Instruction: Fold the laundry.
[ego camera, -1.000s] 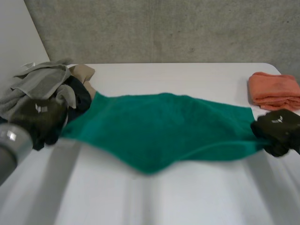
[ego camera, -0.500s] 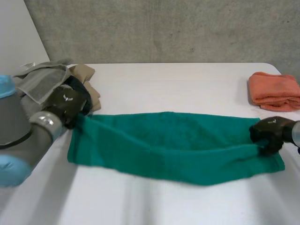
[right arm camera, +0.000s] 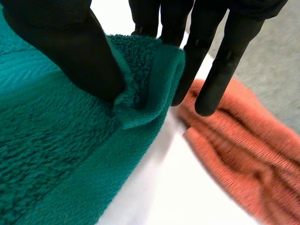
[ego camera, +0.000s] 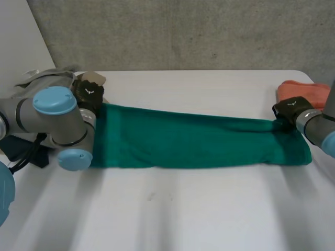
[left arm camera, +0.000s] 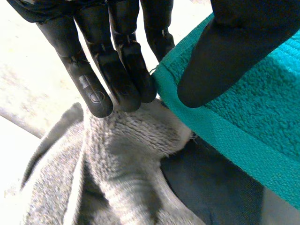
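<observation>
Setting: White table (ego camera: 172, 209) in front of a grey concrete wall (ego camera: 183, 31), with the green towel (ego camera: 193, 141) as your marker for everything else.
Green towel: It is held partly up off the table as one long, narrow band, doubled lengthwise, stretched from one hand to the other. Its near long edge looks like a soft fold.
Left hand (ego camera: 88, 94): You have it at the green towel's far corner on the robot's left. In the left wrist view the thumb lies on top of the hem and the straight fingers sit just under it, so the corner is pinched between them. The fingertips also touch the grey cloth.
Right hand (ego camera: 291, 111): You have it at the green towel's far corner at the opposite end. In the right wrist view the thumb presses a bunched fold of the corner against the fingers, a firm pinch.
Laundry pile: A grey cloth (ego camera: 44, 77), a dark cloth (left arm camera: 211, 187) and a beige cloth (ego camera: 94, 77) are heaped just past the green towel's left end, partly under its corner.
Orange towel (ego camera: 301, 90): Folded, it sits just beyond the green towel's right end, beside the right hand's fingertips.
Arms: The left arm (ego camera: 52, 117) crosses the green towel's left end; the right arm (ego camera: 319, 130) reaches in at its right end.
</observation>
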Motion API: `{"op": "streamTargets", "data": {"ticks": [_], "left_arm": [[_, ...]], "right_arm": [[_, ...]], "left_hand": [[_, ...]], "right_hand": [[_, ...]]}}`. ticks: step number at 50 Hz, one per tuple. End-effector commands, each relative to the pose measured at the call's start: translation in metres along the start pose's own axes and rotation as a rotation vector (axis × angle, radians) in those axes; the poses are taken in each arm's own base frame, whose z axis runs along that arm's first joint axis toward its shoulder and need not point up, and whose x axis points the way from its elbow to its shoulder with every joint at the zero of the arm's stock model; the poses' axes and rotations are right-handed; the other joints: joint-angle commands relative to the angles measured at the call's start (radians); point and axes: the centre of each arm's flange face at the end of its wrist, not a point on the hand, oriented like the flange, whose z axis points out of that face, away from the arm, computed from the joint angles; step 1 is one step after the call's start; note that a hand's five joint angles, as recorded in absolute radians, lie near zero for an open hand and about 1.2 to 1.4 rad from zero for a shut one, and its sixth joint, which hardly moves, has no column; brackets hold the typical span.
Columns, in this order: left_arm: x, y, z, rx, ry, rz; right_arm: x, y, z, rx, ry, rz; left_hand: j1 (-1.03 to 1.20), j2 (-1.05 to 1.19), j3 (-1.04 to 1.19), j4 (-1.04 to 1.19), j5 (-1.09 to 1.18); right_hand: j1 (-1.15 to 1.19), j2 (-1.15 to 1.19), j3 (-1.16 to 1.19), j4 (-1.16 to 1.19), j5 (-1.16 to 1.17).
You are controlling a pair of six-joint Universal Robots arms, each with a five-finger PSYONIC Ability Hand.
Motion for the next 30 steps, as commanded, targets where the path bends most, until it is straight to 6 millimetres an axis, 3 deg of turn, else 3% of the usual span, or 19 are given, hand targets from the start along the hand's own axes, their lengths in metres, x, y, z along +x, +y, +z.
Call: {"op": "streamTargets", "data": {"ticks": [1, 7, 11, 16, 20, 30], "left_arm": [[0.012, -0.008, -0.006, 0.042, 0.016, -0.007], [0.030, -0.014, -0.026, 0.050, 0.071, -0.009], [0.020, -0.022, -0.037, 0.051, 0.067, -0.010], [0.007, -0.027, -0.062, 0.035, 0.080, -0.016], [0.004, -0.022, -0.077, 0.012, 0.093, -0.037], [0.009, -0.014, -0.090, -0.019, 0.124, -0.064]], "right_arm": [[-0.006, -0.003, -0.002, -0.002, 0.046, -0.015], [-0.002, -0.022, -0.029, 0.015, 0.059, 0.015], [0.007, -0.032, -0.066, 0.024, 0.061, 0.030], [-0.001, -0.008, -0.086, -0.025, -0.039, 0.066], [-0.006, 0.018, -0.091, -0.071, -0.113, 0.096], [-0.012, 0.043, -0.072, -0.034, -0.116, 0.087]], "left_hand": [[-0.970, -1.026, -1.022, -1.027, -0.993], [-0.970, -1.026, -1.022, -1.027, -0.993], [-0.970, -1.026, -1.022, -1.027, -0.993], [-0.970, -1.026, -1.022, -1.027, -0.993], [-0.970, -1.026, -1.022, -1.027, -0.993], [-0.970, -1.026, -1.022, -1.027, -0.993]], "right_hand": [[-0.793, -0.818, -0.828, -0.852, -0.834], [-0.793, -0.818, -0.828, -0.852, -0.834], [-0.793, -0.818, -0.828, -0.852, -0.834], [-0.734, -0.759, -0.769, -0.793, -0.775], [-0.663, -0.688, -0.698, -0.722, -0.704], [-0.337, -0.362, -0.372, -0.396, -0.378]]}}
